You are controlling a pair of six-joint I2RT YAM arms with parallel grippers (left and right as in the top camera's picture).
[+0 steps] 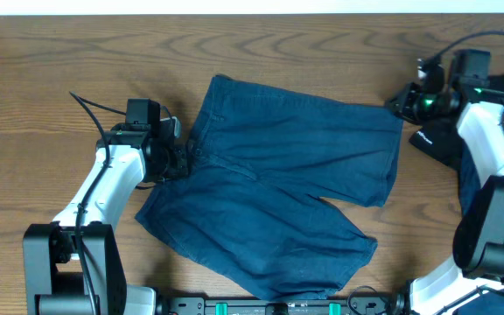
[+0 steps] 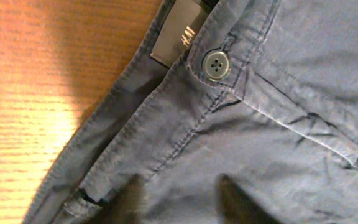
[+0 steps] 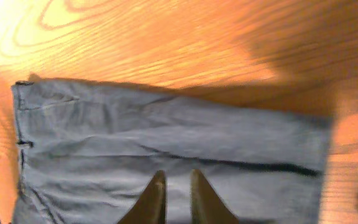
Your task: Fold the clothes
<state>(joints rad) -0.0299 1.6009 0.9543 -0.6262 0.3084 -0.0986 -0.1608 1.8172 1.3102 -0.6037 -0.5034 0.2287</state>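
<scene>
Looking down at a wood-grain table [image 1: 51, 52], brown with swirly oak patterning and a pale strip along the far edge. Blue denim shorts [image 1: 287, 192] lie spread flat in the middle, waistband to the left, legs to the right. The left gripper [image 1: 178, 156] sits at the waistband, fingers slightly open over the cloth just below the button [image 2: 216, 65] and black label [image 2: 178, 42]. The right gripper [image 1: 401, 101] is at the far leg's hem corner, fingers [image 3: 157, 199] nearly pressed together; can't tell if fabric's caught. A dark garment [image 1: 436, 140] lies just right of the shorts.
</scene>
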